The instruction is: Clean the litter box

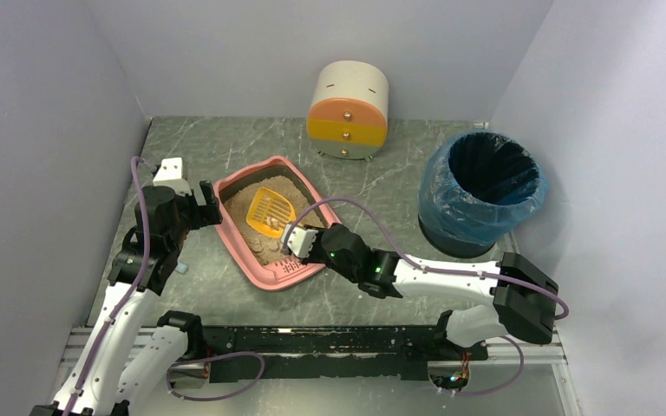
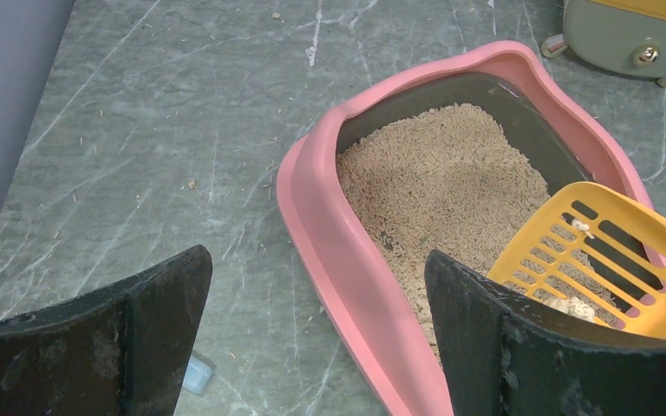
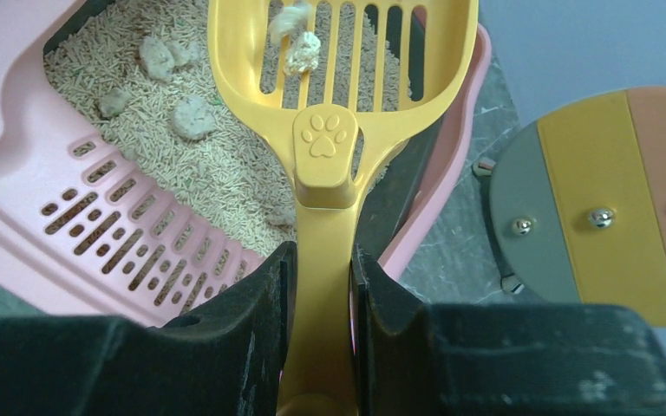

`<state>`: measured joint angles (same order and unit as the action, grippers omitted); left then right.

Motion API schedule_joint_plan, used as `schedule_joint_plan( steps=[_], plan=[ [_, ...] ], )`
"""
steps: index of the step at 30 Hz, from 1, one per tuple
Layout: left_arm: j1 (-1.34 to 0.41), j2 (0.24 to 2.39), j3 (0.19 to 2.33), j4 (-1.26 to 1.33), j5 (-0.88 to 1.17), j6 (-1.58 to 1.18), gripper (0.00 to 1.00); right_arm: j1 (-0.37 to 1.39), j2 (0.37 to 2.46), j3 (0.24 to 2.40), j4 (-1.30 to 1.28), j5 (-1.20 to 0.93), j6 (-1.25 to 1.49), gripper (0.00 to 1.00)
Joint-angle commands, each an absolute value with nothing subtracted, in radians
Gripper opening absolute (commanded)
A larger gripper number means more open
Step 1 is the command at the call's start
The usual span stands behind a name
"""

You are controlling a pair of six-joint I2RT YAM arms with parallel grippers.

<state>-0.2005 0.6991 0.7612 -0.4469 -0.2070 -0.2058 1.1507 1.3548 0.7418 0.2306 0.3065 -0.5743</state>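
The pink litter box (image 1: 263, 276) lies at the middle left of the table, filled with beige litter. My right gripper (image 1: 299, 238) is shut on the handle of a yellow slotted scoop (image 1: 269, 211), whose head is over the litter. In the right wrist view the fingers (image 3: 260, 303) clamp the scoop handle (image 3: 323, 260). The scoop head (image 3: 325, 143) holds two pale clumps (image 3: 302, 52). More clumps (image 3: 192, 117) lie in the litter beside the slotted ledge (image 3: 95, 217). My left gripper (image 2: 319, 254) is open and is held in the air beside the box's left rim (image 2: 338, 251). The scoop (image 2: 607, 260) shows at the right.
A cream-and-orange round drawer unit (image 1: 349, 111) stands at the back, also in the right wrist view (image 3: 598, 208). A blue-lined round bin (image 1: 483, 192) stands at the right. A small pale blue object (image 2: 198, 374) lies on the table left of the box. Grey walls enclose three sides.
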Motion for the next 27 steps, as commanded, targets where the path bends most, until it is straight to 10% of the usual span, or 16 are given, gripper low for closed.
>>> schedule_joint_plan(
  steps=[1, 27],
  plan=[
    [-0.206, 0.692, 0.772, -0.449, -0.218, -0.209, 0.97, 1.165, 1.351, 0.746, 0.282, 0.364, -0.623, 0.0],
    [-0.206, 0.696, 0.771, -0.454, -0.187, -0.22, 0.97, 1.116, 1.343, 0.955, -0.094, 0.287, -0.051, 0.0]
  ],
)
